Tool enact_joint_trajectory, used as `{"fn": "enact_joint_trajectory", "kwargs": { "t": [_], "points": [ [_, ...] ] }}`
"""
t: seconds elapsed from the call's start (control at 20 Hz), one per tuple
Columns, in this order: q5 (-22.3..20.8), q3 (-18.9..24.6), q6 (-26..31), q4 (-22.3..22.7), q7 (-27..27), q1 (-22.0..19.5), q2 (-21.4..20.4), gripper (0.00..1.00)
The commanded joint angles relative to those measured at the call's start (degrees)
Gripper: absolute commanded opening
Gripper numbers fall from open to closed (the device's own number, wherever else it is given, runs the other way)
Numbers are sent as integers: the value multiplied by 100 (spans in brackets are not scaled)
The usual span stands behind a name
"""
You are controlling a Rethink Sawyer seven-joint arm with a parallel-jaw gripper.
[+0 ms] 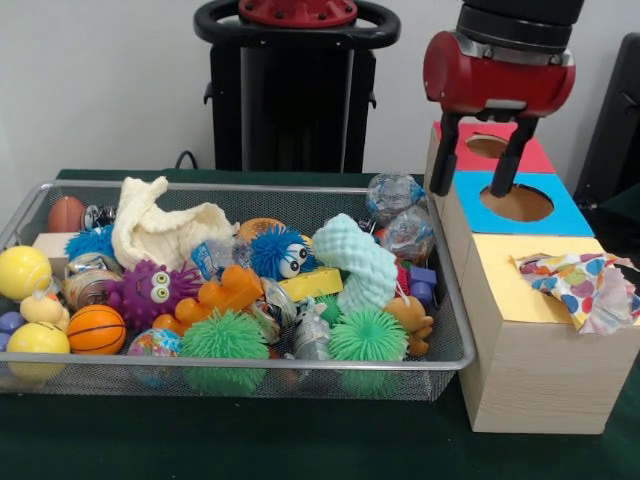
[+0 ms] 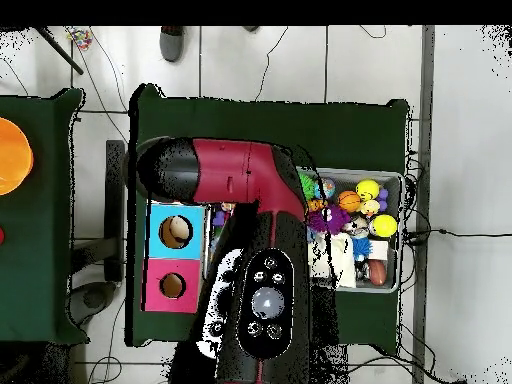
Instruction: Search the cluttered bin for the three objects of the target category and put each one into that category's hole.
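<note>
End effector (image 1: pixel 478 155) hangs over the wooden sorting box (image 1: pixel 530 350), above the yellow panel, fingers spread and nothing between them; my read is it's empty at the drop point, so the next pick has to come from the bin. Red panel's hole (image 1: pixel 487 146) sits behind the blue one. A patterned cloth (image 1: pixel 582 283) is draped over the yellow panel (image 1: pixel 520 280), so I can't tell whether the hole under it is blocked or the cloth is partly in. Target category isn't stated, so candidates are unclear. The wire bin (image 1: pixel 455 330) on the bench is packed: a white cloth (image 1: pixel 160 232), spiky green balls (image 1: pixel 224 338), a small basketball (image 1: pixel 97 328), and items underneath are mostly buried. In the overhead view the arm (image 2: pixel 250 260) covers the yellow panel and part of the bin.
</note>
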Motion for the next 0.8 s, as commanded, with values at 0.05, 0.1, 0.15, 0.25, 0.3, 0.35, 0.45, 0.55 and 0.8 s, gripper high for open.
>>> {"fn": "enact_joint_trajectory", "kwargs": {
  "t": [0.05, 0.1, 0.15, 0.25, 0.3, 0.35, 0.45, 0.55, 0.8],
  "points": [
    [224, -27, 701, -297, 1631, -173, 436, 100],
    [234, -47, 698, -311, 1648, -198, 435, 100],
    [247, -46, 771, -416, 1646, -233, 492, 100],
    [270, -62, 942, -648, 1674, -284, 606, 100],
    [265, -95, 973, -736, 1704, -286, 649, 100],
    [259, -127, 1004, -825, 1733, -289, 691, 100],
    [249, -193, 1066, -1002, 1792, -294, 777, 100],
    [215, -263, 1032, -1149, 1833, -278, 857, 100],
    [148, -509, 1028, -1369, 2004, -125, 1007, 100]
  ]
}}
